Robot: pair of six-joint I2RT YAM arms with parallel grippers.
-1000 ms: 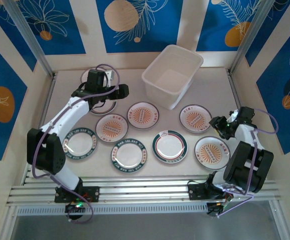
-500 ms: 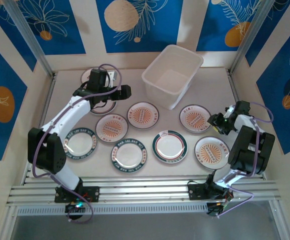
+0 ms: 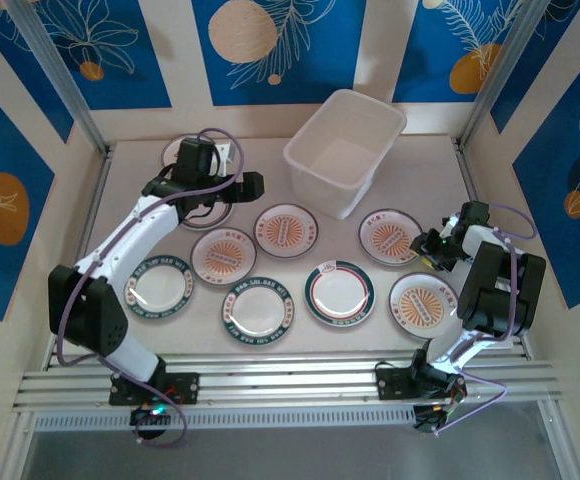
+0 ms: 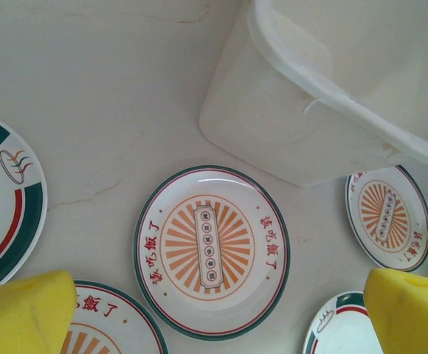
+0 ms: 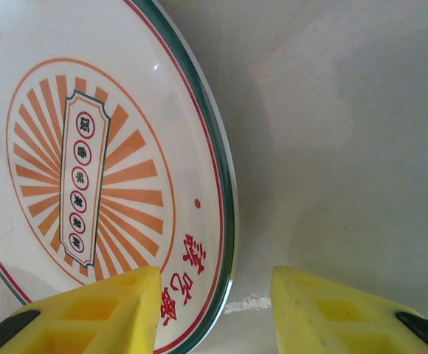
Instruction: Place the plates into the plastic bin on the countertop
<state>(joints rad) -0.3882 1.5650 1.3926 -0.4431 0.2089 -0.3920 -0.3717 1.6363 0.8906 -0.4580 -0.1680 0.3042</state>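
Several printed plates lie flat on the countertop (image 3: 410, 180) in front of the plastic bin (image 3: 345, 150), which stands at the back middle with nothing in it. My left gripper (image 3: 254, 183) hovers open left of the bin. In the left wrist view an orange sunburst plate (image 4: 211, 251) lies below the open left gripper (image 4: 214, 317), whose yellow fingers (image 4: 22, 313) stand wide apart, with the bin (image 4: 332, 96) beyond. My right gripper (image 3: 430, 243) sits low at the right edge of a sunburst plate (image 3: 390, 236). Its open gripper (image 5: 215, 302) straddles the rim of that plate (image 5: 103, 169).
More plates lie at the front (image 3: 258, 307), front right (image 3: 423, 300), left (image 3: 160, 287) and back left corner (image 3: 180, 152); another is partly hidden under the left arm (image 3: 210, 212). Blue patterned walls close both sides. An aluminium rail (image 3: 290, 375) runs along the near edge.
The right arm has turned its gripper slightly and lowered it to the right rim of the sunburst plate. The left arm has hardly moved.
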